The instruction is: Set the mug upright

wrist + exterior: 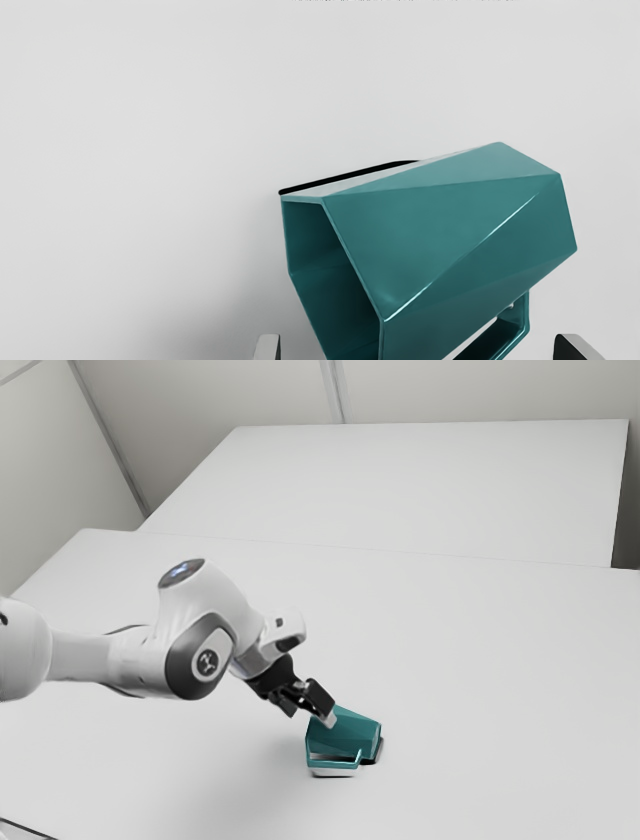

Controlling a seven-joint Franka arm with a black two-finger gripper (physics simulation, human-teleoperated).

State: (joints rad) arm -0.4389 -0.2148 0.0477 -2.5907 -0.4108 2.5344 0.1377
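Teal faceted mug [345, 734] on its side, well inside white surface's [480, 650] far edge. Black two-finger hand [417, 348] apart, likely for gripping it.

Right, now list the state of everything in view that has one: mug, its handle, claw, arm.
Teal faceted mug: tipped on its side, not upright, its open mouth facing sideways.
Teal angular mug handle: attached, low on the mug's side, near the table.
Black two-finger claw: open, fingers wide apart.
White jointed robot arm: bent, reaching down to the mug.
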